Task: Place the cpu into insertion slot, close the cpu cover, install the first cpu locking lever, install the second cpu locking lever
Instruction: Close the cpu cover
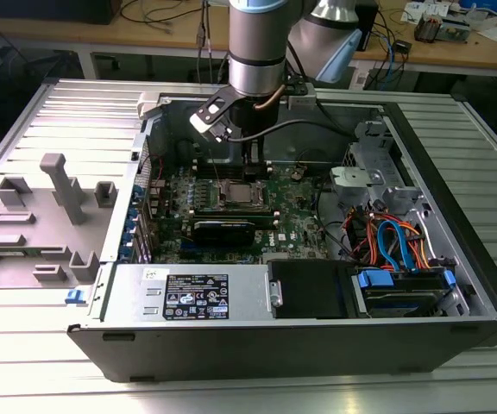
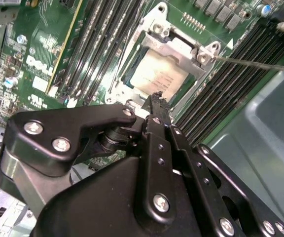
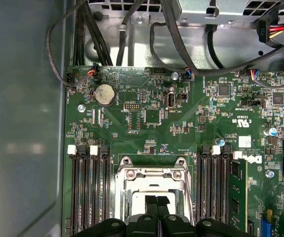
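My gripper (image 3: 154, 203), fingers together and empty, hangs above the faintly printed cpu (image 2: 154, 79) beneath the cpu cover (image 2: 179, 49). A label (image 1: 196, 297) marks the power supply box (image 1: 248, 293); one locking lever (image 2: 245, 62) juts free.

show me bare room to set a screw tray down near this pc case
Free: the ribbed metal tabletop along the wall of the black computer case nearest the exterior camera. Crowded: the grey plastic fixture at the exterior view's left, the green circuit board under the black gripper, the orange and blue cables.
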`<state>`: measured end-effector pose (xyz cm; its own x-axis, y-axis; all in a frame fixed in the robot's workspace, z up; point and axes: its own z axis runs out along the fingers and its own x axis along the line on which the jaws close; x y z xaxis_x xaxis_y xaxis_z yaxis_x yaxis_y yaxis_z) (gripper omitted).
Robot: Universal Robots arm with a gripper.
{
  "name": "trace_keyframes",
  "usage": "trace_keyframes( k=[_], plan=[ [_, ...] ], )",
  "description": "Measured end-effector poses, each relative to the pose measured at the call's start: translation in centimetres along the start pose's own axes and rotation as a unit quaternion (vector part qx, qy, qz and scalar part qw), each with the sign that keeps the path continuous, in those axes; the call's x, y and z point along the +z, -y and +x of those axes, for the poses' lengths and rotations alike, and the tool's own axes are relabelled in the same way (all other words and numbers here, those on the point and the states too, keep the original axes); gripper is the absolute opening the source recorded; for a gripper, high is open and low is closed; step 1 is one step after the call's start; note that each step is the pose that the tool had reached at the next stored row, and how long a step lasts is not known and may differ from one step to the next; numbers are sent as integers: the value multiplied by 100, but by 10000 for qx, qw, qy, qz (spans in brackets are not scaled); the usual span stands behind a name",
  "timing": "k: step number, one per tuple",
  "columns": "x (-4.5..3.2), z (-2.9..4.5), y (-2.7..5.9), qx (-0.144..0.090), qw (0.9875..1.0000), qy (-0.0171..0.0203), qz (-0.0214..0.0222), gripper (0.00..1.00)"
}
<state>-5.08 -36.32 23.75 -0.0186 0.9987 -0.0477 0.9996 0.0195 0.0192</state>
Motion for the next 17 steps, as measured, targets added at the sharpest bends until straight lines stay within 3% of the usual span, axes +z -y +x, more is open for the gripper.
trace_keyframes(
  k=[9,14,17],
  plan=[
    [37,6,221,-64,10000,-9,-3,11],
    [159,12,295,-128,9999,-9,-5,11],
    [185,14,321,-169,9999,-10,-5,11]
  ],
)
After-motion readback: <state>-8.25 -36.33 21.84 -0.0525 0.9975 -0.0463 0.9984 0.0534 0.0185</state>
